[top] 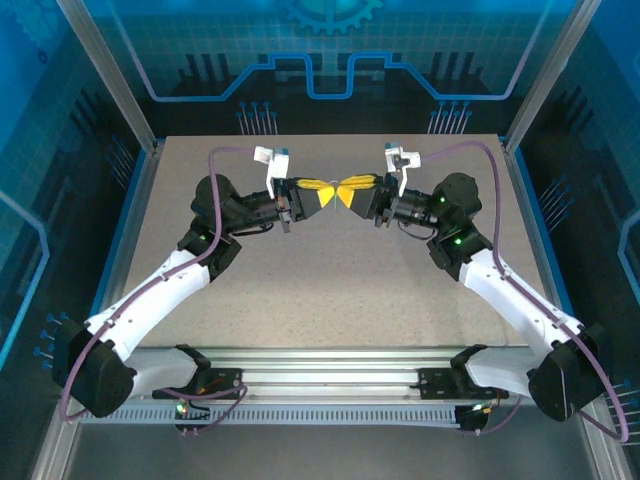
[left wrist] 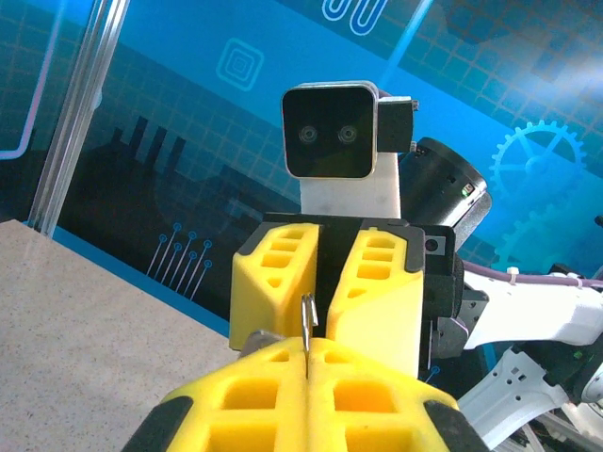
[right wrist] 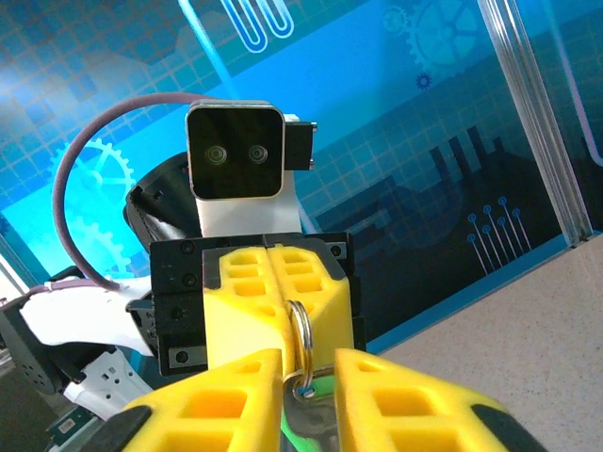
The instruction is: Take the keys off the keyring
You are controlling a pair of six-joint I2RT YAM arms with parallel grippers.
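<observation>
The left gripper (left wrist: pixel 306 363) and right gripper (right wrist: pixel 309 369) meet tip to tip.
Left fingers (right wrist: pixel 243 282) clamp a thin silver wire ring (right wrist: pixel 309 337); right fingers (right wrist: pixel 405 405) stand apart, tiny grey metal key (right wrist: pixel 313 408) and bright-green plastic tag (right wrist: pixel 293 429) between them, grip unclear.

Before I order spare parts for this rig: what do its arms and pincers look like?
The left arm and right arm have white shells, black joints and green lights. The left pincer and right pincer have blocky yellow fingers with cut-out pockets on black bodies. A purple cable loops to each wrist.
</observation>
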